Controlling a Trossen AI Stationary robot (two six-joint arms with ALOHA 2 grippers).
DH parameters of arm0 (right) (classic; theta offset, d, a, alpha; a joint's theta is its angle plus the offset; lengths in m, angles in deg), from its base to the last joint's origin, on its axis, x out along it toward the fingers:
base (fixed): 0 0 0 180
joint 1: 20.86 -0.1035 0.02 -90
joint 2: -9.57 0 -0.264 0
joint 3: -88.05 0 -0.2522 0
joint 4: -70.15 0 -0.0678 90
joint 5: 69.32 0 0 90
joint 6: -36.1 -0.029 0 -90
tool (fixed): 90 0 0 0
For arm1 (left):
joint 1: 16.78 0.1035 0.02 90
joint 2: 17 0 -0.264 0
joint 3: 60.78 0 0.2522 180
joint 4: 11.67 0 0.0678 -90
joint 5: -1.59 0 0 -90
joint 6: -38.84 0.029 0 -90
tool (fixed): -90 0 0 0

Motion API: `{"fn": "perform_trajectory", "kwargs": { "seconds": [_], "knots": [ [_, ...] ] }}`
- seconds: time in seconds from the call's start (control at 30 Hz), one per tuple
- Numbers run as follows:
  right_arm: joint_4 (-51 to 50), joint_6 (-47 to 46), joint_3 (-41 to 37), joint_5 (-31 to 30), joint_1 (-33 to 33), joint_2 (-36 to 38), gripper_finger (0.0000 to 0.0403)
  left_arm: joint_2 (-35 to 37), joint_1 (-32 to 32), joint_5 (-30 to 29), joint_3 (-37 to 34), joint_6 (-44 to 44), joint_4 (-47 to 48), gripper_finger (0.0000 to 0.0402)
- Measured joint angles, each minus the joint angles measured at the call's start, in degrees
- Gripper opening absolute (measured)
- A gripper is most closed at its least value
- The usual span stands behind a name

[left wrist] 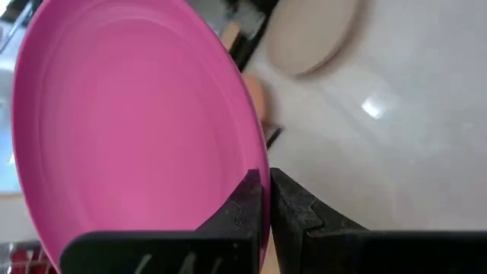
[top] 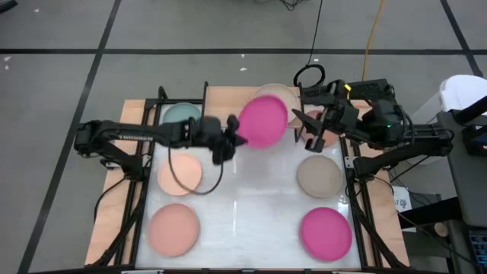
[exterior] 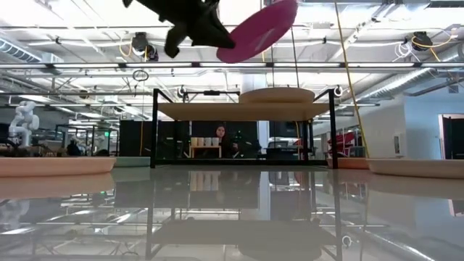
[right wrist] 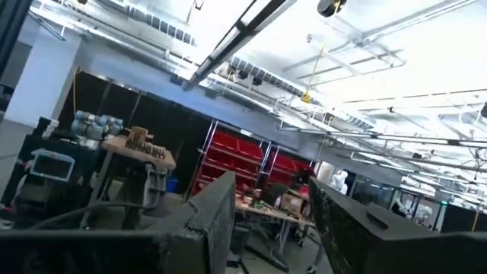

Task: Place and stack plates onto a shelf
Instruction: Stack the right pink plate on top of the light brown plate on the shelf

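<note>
Pinching the magenta plate (left wrist: 137, 122) by its rim, the left end effector (left wrist: 266, 205) holds it tilted above the shelf (exterior: 243, 110); it looks light, stiff and slippery, so the edge seems the only hold. The right end effector (right wrist: 270, 221) waits spread.

The left gripper (left wrist: 269, 199) pinches the rim of a magenta plate (left wrist: 129, 129), jaws closed. Beyond, a beige plate (left wrist: 316, 34) lies on the white worktop (left wrist: 411, 129).
</note>
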Motion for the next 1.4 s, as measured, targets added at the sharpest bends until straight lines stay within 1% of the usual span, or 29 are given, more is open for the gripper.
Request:
{"fn": "perform_trajectory", "kwargs": {
  "seconds": [0.13, 0.23, 0.47, 0.53, 0.63, 0.73, 0.9, 1.07, 1.23, 1.3, 1.4],
  "knots": [
    [-2.38, -0.69, -0.01, -0.06, 0.02, 0.25, 0.0148, -2.63, 4.42, 5.39, 5.75, 1.16, -0.34, 0.0012],
    [-3.71, -0.68, 0.0, -0.06, 0.01, -0.14, 0.0148, -6.6, 7.16, 8.29, 11.54, 1.14, 2.3, 0.0012],
    [-5.96, -0.77, -0.02, -0.01, 0.01, -0.54, 0.0148, -19.82, 9.85, 8.48, 28.6, 1.52, 17.39, 0.0012],
    [-6.32, -0.74, -0.02, -0.01, 0.01, -0.53, 0.0148, -23.05, 10.85, 7.34, 32.24, 1.92, 19.51, 0.0012],
    [-6.37, -0.73, -0.02, -0.01, 0.01, -0.53, 0.0148, -26.74, 12.43, 6.67, 35.67, 2.29, 22.39, 0.0012],
    [-6.47, -0.24, -0.02, -0.01, 0.01, -0.51, 0.0148, -28.58, 14.09, 5.91, 36.6, 2.33, 23.53, 0.0017],
    [-7.11, 1.18, -0.02, -0.02, 0.01, -0.48, 0.0148, -28.83, 15.91, 5.57, 36.31, 2.79, 25.11, 0.003],
    [-7.11, 3.7, -0.02, -0.03, 0.01, -0.46, 0.0148, -28.78, 15.86, 5.76, 36.31, 3.2, 25.17, 0.0034],
    [-7.15, 4.0, -0.02, -0.08, 0.01, -0.46, 0.0148, -28.78, 15.13, 5.7, 36.31, 3.97, 25.12, 0.0038],
    [-7.17, 4.0, -0.02, -0.08, 0.01, -0.46, 0.0148, -28.78, 14.56, 5.67, 36.31, 3.83, 24.64, 0.005],
    [-7.17, 3.95, -0.02, -0.1, 0.01, -0.46, 0.0148, -28.78, 13.9, 4.03, 36.31, 3.31, 24.32, 0.008]
  ]
}}
